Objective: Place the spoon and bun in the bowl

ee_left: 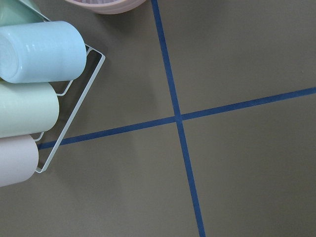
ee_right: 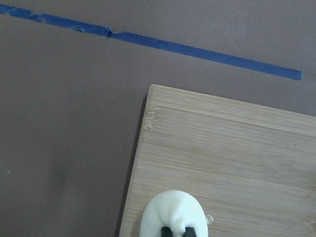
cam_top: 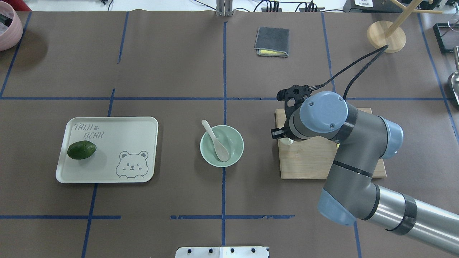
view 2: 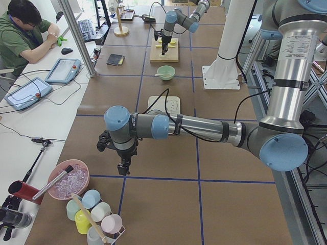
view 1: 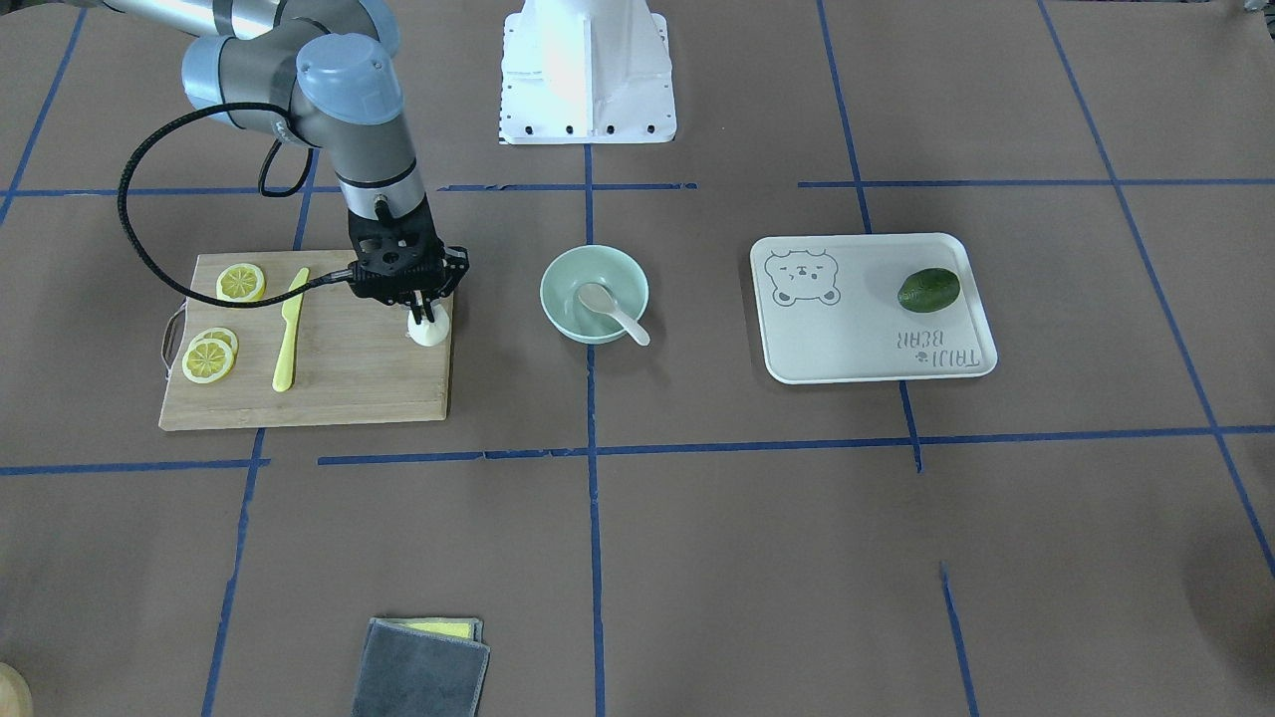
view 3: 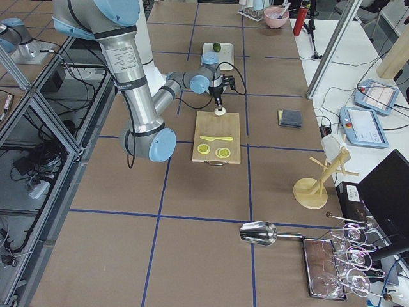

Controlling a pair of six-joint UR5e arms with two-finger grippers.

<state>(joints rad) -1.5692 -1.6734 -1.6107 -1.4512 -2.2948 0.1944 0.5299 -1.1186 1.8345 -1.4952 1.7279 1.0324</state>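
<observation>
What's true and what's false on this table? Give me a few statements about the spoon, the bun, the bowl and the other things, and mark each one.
1. The spoon lies in the bowl. True.
2. The bun is in the bowl too. False: it sits at a corner of the cutting board, with the right tool down on its top.
3. A green fruit rests on the tray. True.
4. The yellow knife lies on the tray. False: it lies on the cutting board, beside the lemon slices.
</observation>
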